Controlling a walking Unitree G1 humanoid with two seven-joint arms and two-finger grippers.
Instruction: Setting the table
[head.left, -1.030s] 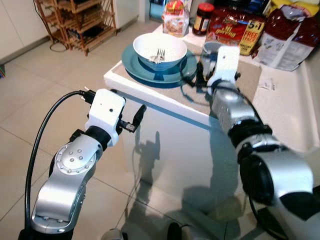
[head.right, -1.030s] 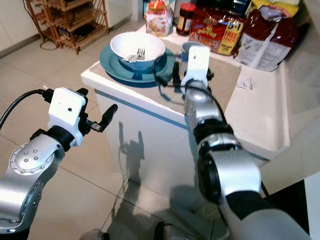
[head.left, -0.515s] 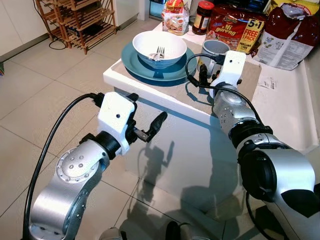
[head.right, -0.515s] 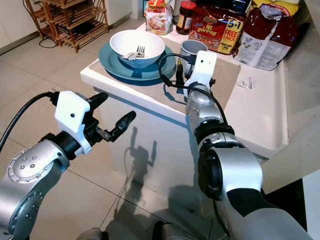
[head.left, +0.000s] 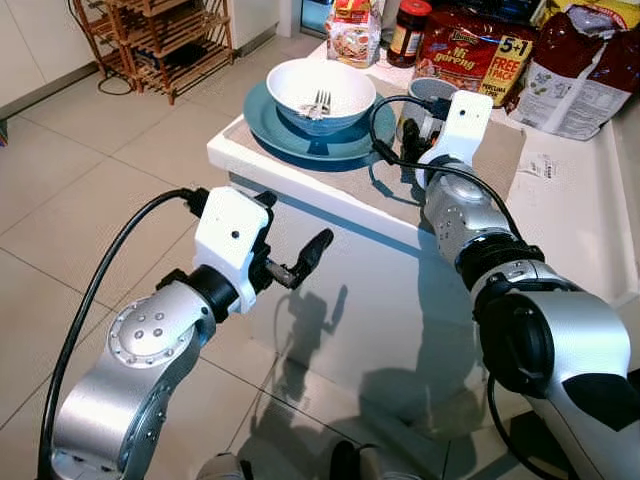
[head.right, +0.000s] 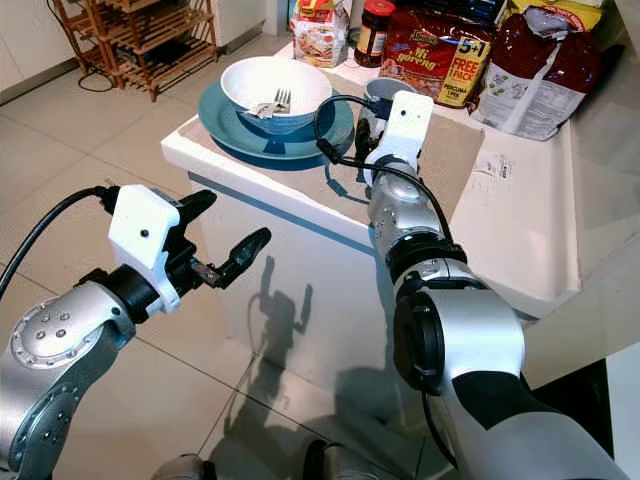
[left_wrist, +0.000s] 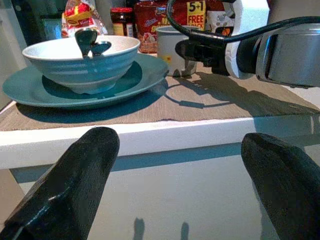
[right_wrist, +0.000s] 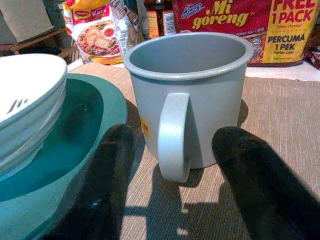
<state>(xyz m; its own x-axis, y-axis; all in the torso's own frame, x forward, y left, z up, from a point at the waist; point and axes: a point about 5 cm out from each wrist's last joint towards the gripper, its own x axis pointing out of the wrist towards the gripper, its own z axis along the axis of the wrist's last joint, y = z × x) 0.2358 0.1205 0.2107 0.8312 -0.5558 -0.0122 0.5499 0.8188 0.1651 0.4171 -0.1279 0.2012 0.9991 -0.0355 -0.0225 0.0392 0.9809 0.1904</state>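
We take the mug (right_wrist: 187, 95) as our landmark: a grey mug standing upright on a brown mat (head.left: 470, 170) at the corner of the white worktop (head.left: 570, 220).

Right gripper (right_wrist: 172, 172): we see its two black fingers (right_wrist: 107, 175) spread wide, one on either side of the mug's handle (right_wrist: 173, 135), which faces the wrist camera. The fingers lie low over the mat, just short of the mug wall, and we see a gap between each finger and the handle; the gripper holds nothing.

Left gripper (left_wrist: 190, 170): we find it off the worktop, out in front of the worktop's white edge and roughly level with the mug, over the tiled floor (head.left: 90, 190). Its fingers (left_wrist: 75, 185) are wide apart and empty, touching nothing.

Beside the mug, on the side away from the right arm, a white bowl (head.left: 320, 95) sits on a blue plate (head.left: 290, 135) on the same mat. A fork (head.left: 320, 103) lies in the bowl.

Behind the mug we note a red noodle pack (head.left: 475, 50), a jar (head.left: 408, 30) and a smaller noodle packet (head.left: 350, 30); a further red bag (head.left: 585, 65) lies farther along the worktop. A wooden rack (head.left: 160, 40) stands on the floor well beyond the plate.
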